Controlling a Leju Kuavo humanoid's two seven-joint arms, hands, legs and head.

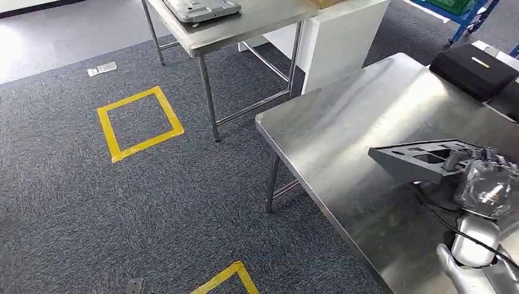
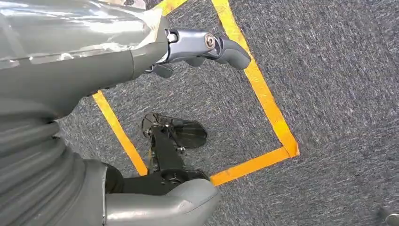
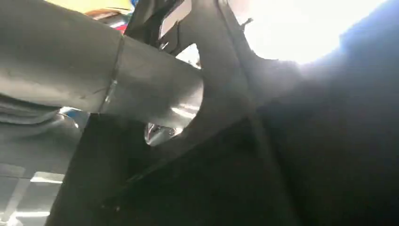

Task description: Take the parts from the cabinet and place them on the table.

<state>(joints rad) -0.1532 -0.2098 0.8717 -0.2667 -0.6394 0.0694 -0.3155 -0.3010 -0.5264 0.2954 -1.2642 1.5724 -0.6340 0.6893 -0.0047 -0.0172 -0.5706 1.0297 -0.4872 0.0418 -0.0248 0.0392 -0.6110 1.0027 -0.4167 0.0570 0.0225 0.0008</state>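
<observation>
My right hand (image 1: 486, 184) grips a flat dark grey part (image 1: 422, 158) with several cutouts by its near end. It holds the part just above the near steel table (image 1: 343, 128), towards the table's right side. In the right wrist view the part (image 3: 226, 94) is a dark shape close to the camera, with the grey thumb (image 3: 146, 89) pressed against it. My left hand (image 2: 141, 56) hangs over the carpet with its fingers (image 2: 221, 46) apart and nothing in it.
A black case (image 1: 474, 70) lies at the far right of the near table. Behind stand a second steel table (image 1: 245, 27) carrying a grey metal part (image 1: 201, 8) and a white cabinet (image 1: 336, 37). Yellow tape squares (image 1: 139, 122) mark the carpet.
</observation>
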